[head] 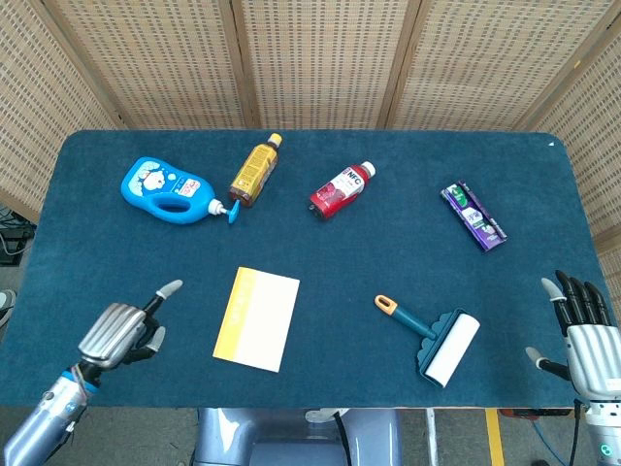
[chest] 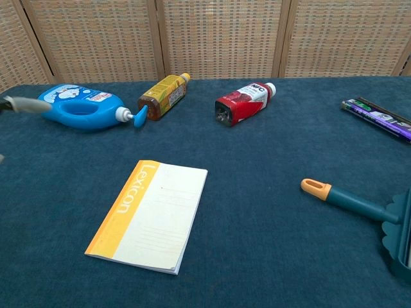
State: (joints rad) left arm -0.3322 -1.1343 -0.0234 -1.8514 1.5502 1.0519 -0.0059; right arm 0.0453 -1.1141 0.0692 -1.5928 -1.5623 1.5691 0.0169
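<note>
Left hand: over the near-left part of the table, holding nothing, one finger extended, the rest curled in. Nearest thing: one notebook, lying flat just to its right, not touched, long axis running roughly near-to-far, yellow spine on the hand's side. Right hand: at the near-right table edge, fingers apart and empty, well away from the notebook. Also present: one lint roller, one blue jug, two bottles, amber and red, one purple packet.
</note>
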